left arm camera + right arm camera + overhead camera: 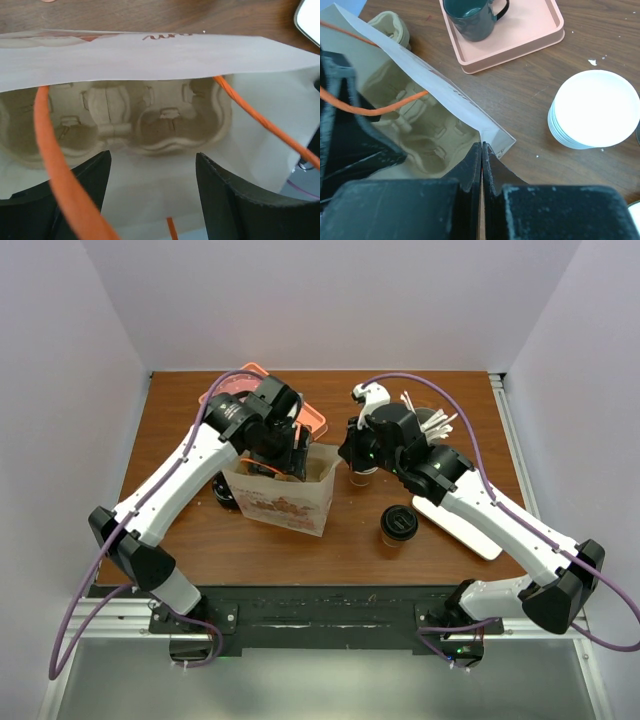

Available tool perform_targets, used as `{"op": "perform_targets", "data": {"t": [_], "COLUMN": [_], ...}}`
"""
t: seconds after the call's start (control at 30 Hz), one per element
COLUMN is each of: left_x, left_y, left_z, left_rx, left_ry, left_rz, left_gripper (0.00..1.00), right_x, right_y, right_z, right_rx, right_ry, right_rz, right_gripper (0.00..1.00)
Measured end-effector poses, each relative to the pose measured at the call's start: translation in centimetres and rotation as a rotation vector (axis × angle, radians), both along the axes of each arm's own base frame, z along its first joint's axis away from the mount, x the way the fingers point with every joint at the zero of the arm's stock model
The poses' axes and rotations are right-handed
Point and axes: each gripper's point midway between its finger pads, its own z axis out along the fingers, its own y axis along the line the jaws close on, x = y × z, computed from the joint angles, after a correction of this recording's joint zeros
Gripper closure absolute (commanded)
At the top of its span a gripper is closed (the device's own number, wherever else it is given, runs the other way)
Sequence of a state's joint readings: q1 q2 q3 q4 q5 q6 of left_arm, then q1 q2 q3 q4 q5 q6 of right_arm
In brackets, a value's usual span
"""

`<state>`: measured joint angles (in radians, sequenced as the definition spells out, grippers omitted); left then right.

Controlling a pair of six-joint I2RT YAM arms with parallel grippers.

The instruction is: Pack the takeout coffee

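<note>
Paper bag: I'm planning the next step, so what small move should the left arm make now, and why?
Probably lift the left gripper straight out of the paper bag: its jaws are open and empty over the unfilled cup carrier, the right gripper pinches the rim, and a lidded coffee cup stands outside.

Bright, even light from overhead; soft, short shadows lie on the table (350, 540); the white stack (597, 107) is washed out by glare; close up, black fingers (235, 200), orange handle (55, 165) and paper bag (150, 55) blur.
</note>
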<state>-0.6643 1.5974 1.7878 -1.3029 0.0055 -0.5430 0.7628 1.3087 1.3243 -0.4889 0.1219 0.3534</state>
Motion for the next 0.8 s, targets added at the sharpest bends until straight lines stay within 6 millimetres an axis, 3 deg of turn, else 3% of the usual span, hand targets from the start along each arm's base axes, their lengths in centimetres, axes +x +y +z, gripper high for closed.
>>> {"op": "perform_targets", "data": {"t": [0.3, 0.53, 0.67, 0.7, 0.8], "left_x": [-1.2, 0.0, 0.7, 0.8, 1.0], "left_y": [0.2, 0.9, 1.2, 1.1, 0.8], "left_z": [1.9, 3.2, 4.3, 4.7, 5.4], "left_rx": [-0.064, -0.099, -0.118, -0.128, -0.151], "left_ry": [-0.001, -0.027, -0.057, -0.067, -0.083], "left_rz": [0.008, 0.048, 0.065, 0.064, 0.058], "left_gripper": [0.25, 0.27, 0.27, 0.27, 0.27], "right_x": [-0.1, 0.9, 1.1, 1.2, 0.9], "right_y": [-0.7, -0.1, 1.1, 1.3, 1.6], "right_z": [-0.4, -0.4, 0.2, 0.5, 1.1], "right_rx": [-0.055, -0.102, -0.095, -0.089, -0.064], "right_ry": [0.002, 0.014, 0.030, 0.033, 0.048], "right_rz": [0.015, 0.044, 0.087, 0.092, 0.095], "right_gripper": [1.00, 0.99, 0.87, 0.78, 0.66]}}
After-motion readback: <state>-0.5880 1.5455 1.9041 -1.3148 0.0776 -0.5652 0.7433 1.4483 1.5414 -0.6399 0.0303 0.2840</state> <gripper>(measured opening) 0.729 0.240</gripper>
